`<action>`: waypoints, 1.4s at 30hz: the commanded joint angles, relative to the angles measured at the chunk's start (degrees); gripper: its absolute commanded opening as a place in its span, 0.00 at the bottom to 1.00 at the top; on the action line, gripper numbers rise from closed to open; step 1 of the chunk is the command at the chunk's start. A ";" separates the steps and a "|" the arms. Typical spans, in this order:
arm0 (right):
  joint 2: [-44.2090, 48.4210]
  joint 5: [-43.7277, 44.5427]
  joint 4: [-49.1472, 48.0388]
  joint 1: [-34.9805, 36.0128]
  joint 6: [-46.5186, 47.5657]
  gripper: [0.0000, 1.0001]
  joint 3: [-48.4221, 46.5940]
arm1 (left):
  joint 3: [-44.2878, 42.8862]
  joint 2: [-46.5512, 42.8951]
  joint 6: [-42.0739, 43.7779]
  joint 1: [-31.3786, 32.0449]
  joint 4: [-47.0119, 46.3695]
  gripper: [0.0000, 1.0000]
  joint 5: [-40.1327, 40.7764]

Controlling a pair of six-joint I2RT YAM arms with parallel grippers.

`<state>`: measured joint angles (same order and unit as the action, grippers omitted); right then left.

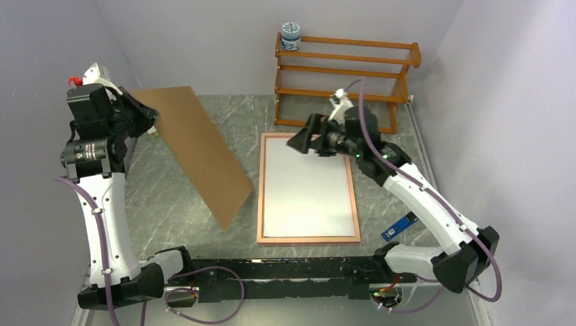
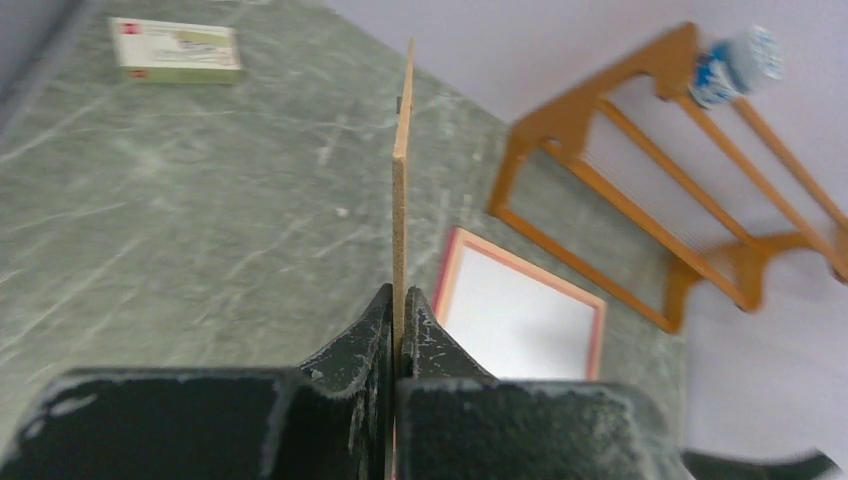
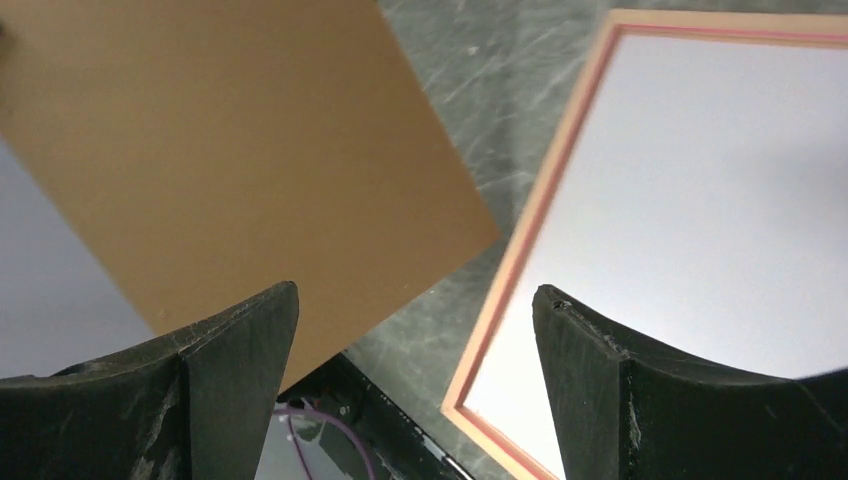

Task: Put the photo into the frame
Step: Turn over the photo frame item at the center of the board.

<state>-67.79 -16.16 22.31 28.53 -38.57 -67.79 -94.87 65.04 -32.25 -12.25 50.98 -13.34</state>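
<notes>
Right claw point(image 3: 415, 292) over frame point(image 1: 309, 238), lengthwise near-far

- A grey-green marbled table point(image 1: 170, 197) is pictured from above.
- The frame point(image 1: 309, 239) is laid flat right of centre, pale back up, with the photo point(image 1: 307, 187) set inside it, white side up.
- An orange-brown wooden rack point(image 1: 346, 68) is stood at the far edge, just behind the frame.
- A small blue object point(image 1: 399, 227) is seen lying near the frame's near right corner.
- A white-and-green box point(image 2: 176, 49) is shown lying flat in the left wrist view.
- Whether the low corner of the tilted brown panel point(image 1: 193, 146) touches the surface cannot be told.
</notes>
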 commanded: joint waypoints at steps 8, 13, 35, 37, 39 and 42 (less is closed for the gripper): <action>-17.22 32.18 0.41 32.96 14.72 0.91 -23.38 | -3.46 -0.03 0.16 -0.14 4.12 0.02 17.76; -30.01 42.52 5.07 44.40 24.01 0.91 -39.03 | -2.95 0.09 -0.66 -0.16 4.45 0.03 17.64; -56.22 64.55 6.87 54.17 44.19 0.65 -64.99 | -2.08 -0.34 -1.22 -0.14 5.08 0.03 16.37; -56.23 64.00 6.64 54.22 44.06 0.60 -64.73 | -2.07 -0.56 -1.27 -0.14 5.10 0.02 16.41; -56.29 63.83 6.66 54.17 43.41 0.52 -64.34 | -2.12 -0.74 -1.37 -0.14 5.05 0.02 16.21; -56.40 64.11 7.07 54.17 42.89 0.37 -64.24 | -2.26 -0.85 -1.43 -0.14 5.33 0.03 15.93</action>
<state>-125.58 45.34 30.33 82.43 3.92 -129.67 -95.88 65.49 -33.06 -12.32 57.76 3.27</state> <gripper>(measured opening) 0.444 0.049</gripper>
